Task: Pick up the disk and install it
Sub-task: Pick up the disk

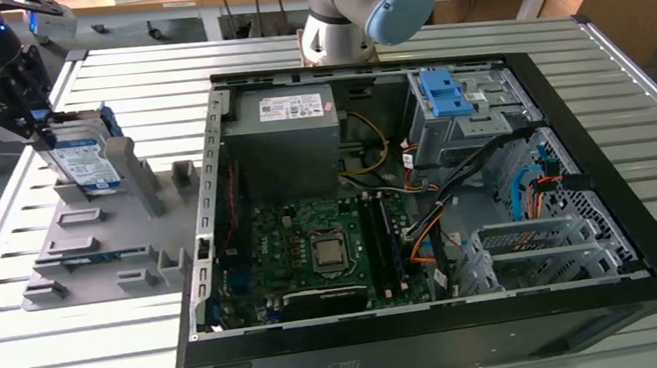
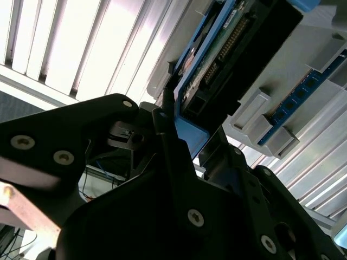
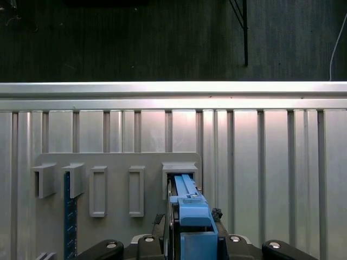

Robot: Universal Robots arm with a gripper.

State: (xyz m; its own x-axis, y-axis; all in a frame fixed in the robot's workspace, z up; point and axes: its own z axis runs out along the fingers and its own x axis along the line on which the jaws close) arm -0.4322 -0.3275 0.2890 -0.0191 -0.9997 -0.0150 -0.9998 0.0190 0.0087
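Observation:
The disk [image 1: 79, 163], silver with a white-and-blue label and blue rails, stands on edge in a slot of the grey holder plate [image 1: 98, 277] at the exterior view's left. My gripper [image 1: 34, 116] comes down on its upper end from above. In the first wrist view the disk's blue-railed edge [image 3: 187, 199] runs between my fingers [image 3: 219, 215], which press against both sides. The second wrist view shows the disk's connector edge [image 2: 227, 51] and its blue rail clamped in my gripper [image 2: 190, 138]. The disk still sits in the holder slot.
An open black computer case [image 1: 437, 333] lies to the exterior view's right, with a grey power-supply box [image 1: 288, 125], motherboard [image 1: 322, 247] and a drive bay with blue latches [image 1: 449, 97]. A blue memory stick [image 1: 85, 257] lies in the holder. The arm's base [image 1: 355, 12] stands behind the case.

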